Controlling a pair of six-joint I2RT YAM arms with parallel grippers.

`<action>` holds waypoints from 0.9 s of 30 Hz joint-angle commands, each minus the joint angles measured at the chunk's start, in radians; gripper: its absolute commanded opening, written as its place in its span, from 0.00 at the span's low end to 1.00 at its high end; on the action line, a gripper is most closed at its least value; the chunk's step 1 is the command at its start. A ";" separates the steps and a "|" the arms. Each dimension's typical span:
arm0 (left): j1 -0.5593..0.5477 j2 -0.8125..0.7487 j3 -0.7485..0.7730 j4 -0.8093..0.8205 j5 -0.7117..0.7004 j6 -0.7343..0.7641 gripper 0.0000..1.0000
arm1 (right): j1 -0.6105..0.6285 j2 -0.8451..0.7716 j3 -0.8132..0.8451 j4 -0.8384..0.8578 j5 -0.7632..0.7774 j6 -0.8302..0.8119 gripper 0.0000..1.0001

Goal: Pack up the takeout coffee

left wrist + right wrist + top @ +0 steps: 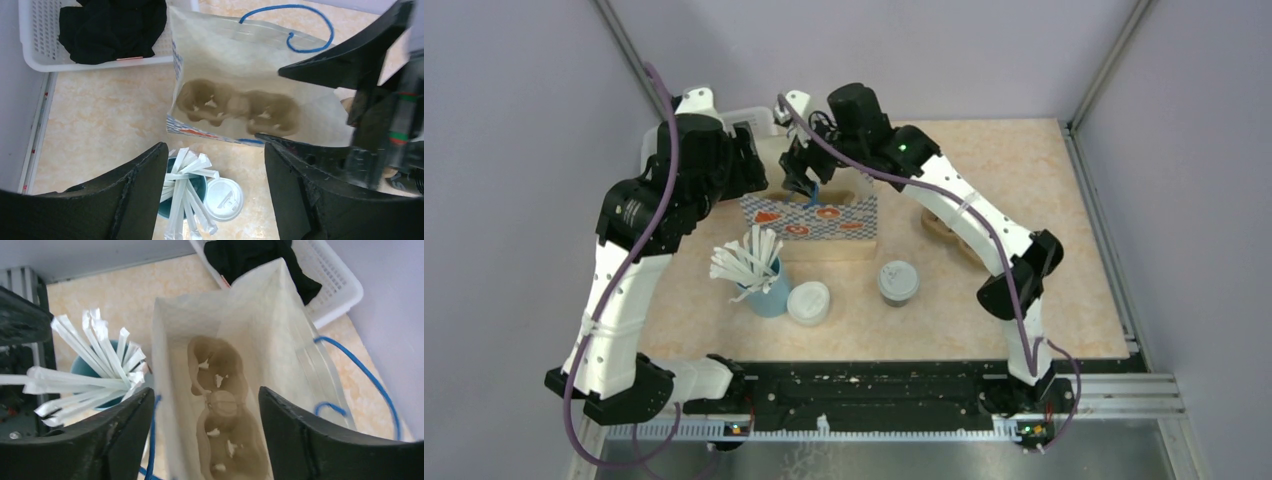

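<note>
Toward the far edge of the beige marbled desk (1044,170), with lilac-grey walls (504,100) all round, you see a patterned paper bag (824,215) standing open. Your left jaws gape wide above it, gripping nothing. Your right jaws stand apart over its mouth, likewise empty. The takeout coffee (897,282) stands upright nearer the near edge, well apart from both.

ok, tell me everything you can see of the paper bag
The paper bag stands upright on the table behind the straw cup, mouth open. White inside, blue-and-orange print outside, thin blue cord handles. A brown pulp cup carrier lies flat in its bottom, empty. The right tool hangs open over the mouth; contact unclear.
</note>
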 commanded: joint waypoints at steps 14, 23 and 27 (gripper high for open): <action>0.012 0.016 -0.099 0.071 0.164 -0.014 0.86 | -0.015 -0.374 -0.180 -0.148 0.770 0.572 0.99; 0.152 0.212 -0.030 -0.012 0.207 0.007 0.88 | -0.029 -0.122 0.123 -0.497 0.741 0.786 0.92; 0.153 0.262 -0.049 0.012 0.217 0.025 0.87 | -0.029 -0.075 0.117 -0.530 0.702 0.832 0.85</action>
